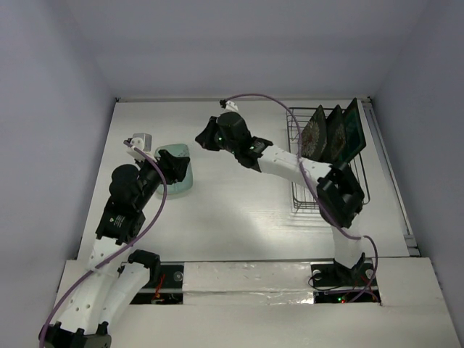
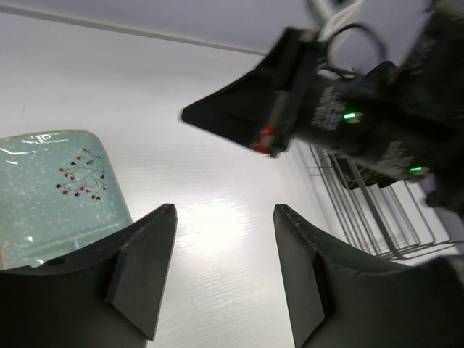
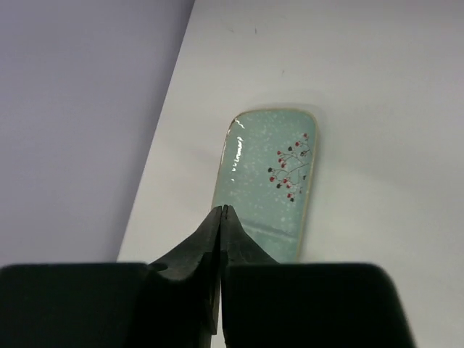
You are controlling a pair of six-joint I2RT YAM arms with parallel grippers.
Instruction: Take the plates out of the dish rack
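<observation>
The left pincer (image 2: 225, 212) is standing about half open, its two dark fingers (image 2: 148, 268) well apart and gripping nothing, with bare white surface (image 1: 232, 217) showing between them. The mint green plate (image 3: 272, 181) is lying flat on the surface at the left side, away from the rack, and its red-and-black sprig pattern is facing up. In the left wrist view its corner is running under that pincer's left finger, though I cannot tell whether they are touching. Beyond the plate, the right pincer (image 3: 222, 210) is hanging above the middle of the surface, its fingertips pressed together and holding nothing, pointing towards the mint green plate. At the far right the dish rack (image 1: 304, 197) is sitting on the surface, the right arm's elbow crossing over its near end. Three plates are standing upright on edge at its far end: one dark flowered plate (image 1: 314, 135), a second dark plate (image 1: 333, 130) just beside it, and a teal-centred plate (image 1: 353, 129) rightmost
</observation>
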